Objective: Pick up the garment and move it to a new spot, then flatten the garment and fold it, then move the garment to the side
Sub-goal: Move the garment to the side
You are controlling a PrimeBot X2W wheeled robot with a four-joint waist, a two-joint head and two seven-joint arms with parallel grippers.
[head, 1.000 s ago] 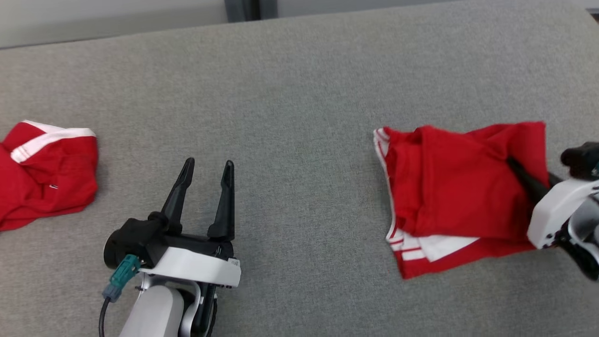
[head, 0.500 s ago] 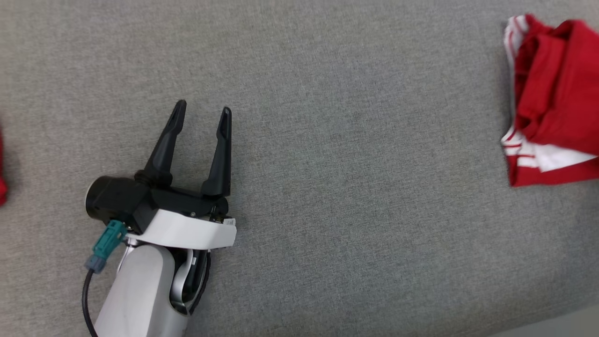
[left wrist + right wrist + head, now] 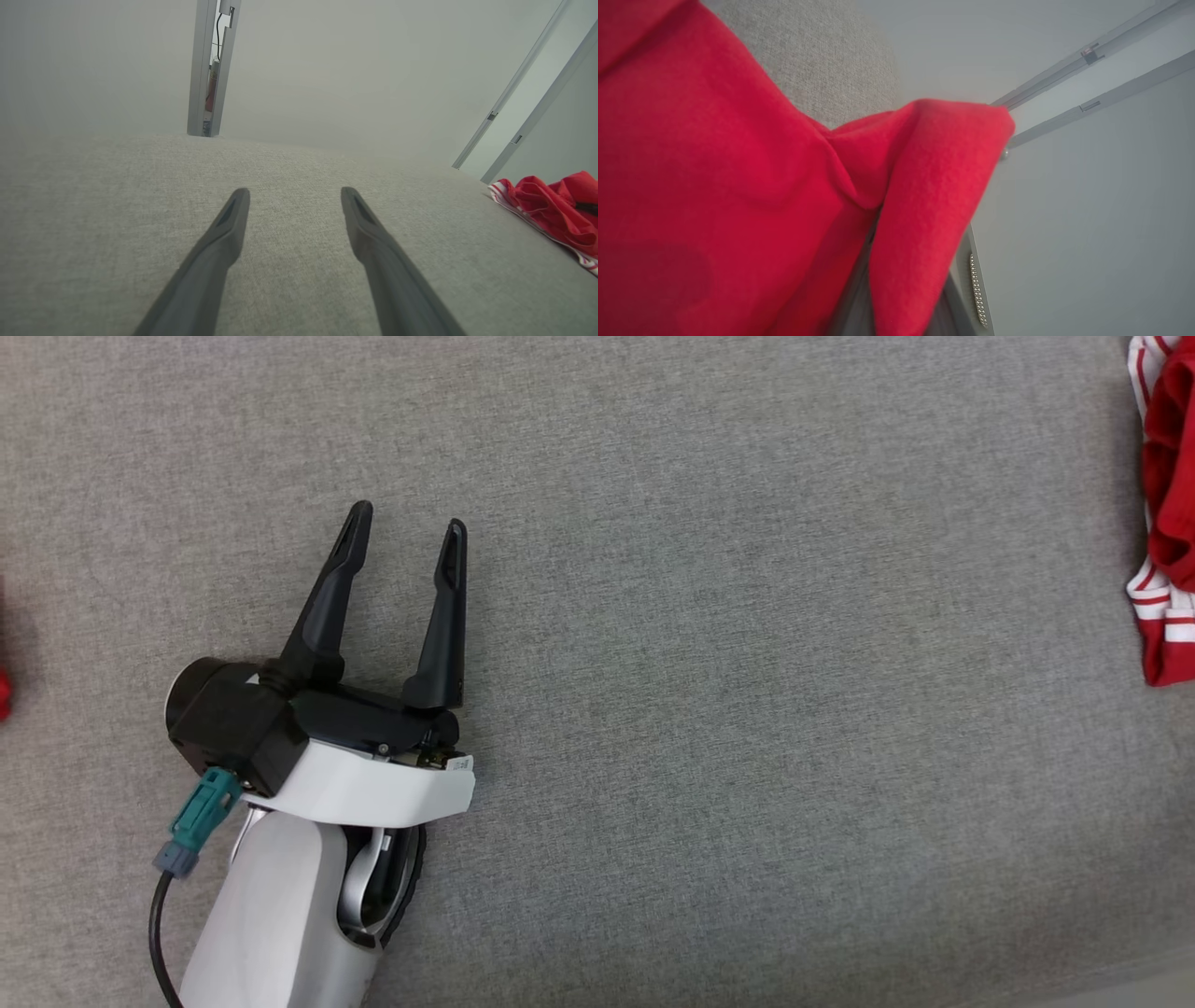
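Soft, even light; faint shadows — wrist views hazy, close cloth blurred.

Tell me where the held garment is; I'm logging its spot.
The garment, clamped in the right end effector, is at the head view's far right edge, well right of the open left end effector.

The left gripper (image 3: 408, 520) sits low on the left, over the table (image 3: 747, 709), with its fingers pointing away from the robot. The garment (image 3: 1167, 523) is held in the right gripper far to the right, well apart from it
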